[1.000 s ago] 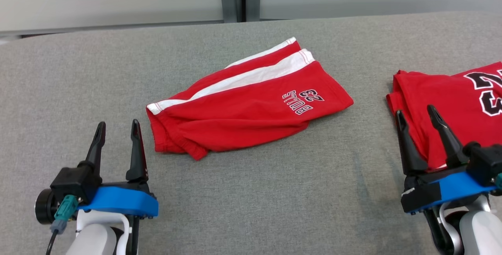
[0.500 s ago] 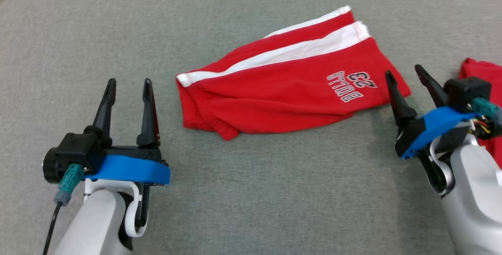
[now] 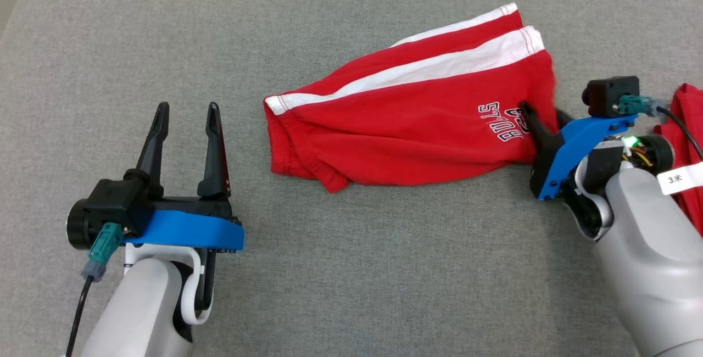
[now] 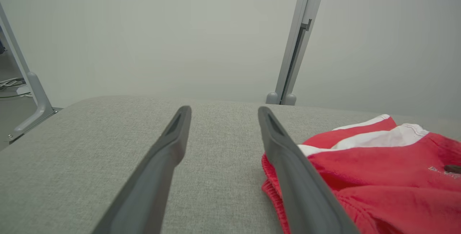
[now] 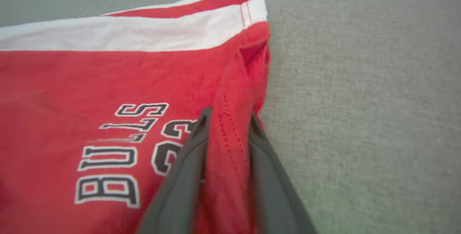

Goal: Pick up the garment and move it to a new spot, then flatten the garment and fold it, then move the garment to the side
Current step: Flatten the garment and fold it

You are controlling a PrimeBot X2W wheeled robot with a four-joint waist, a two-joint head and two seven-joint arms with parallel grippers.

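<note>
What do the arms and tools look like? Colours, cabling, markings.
Both: two long dark tapered fingers, blue bracket, black housing, teal connector, pale grey forearm. Left tool has a black cable. Right tool side has coloured wires, a green light and a white label.

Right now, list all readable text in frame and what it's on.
"BULLS": on the red shorts, clear in the right wrist view.
"23": next to it on the same shorts, partly hidden by the right end effector.
"3米": on the white tag on the right forearm.
Nothing else is legible.
</note>
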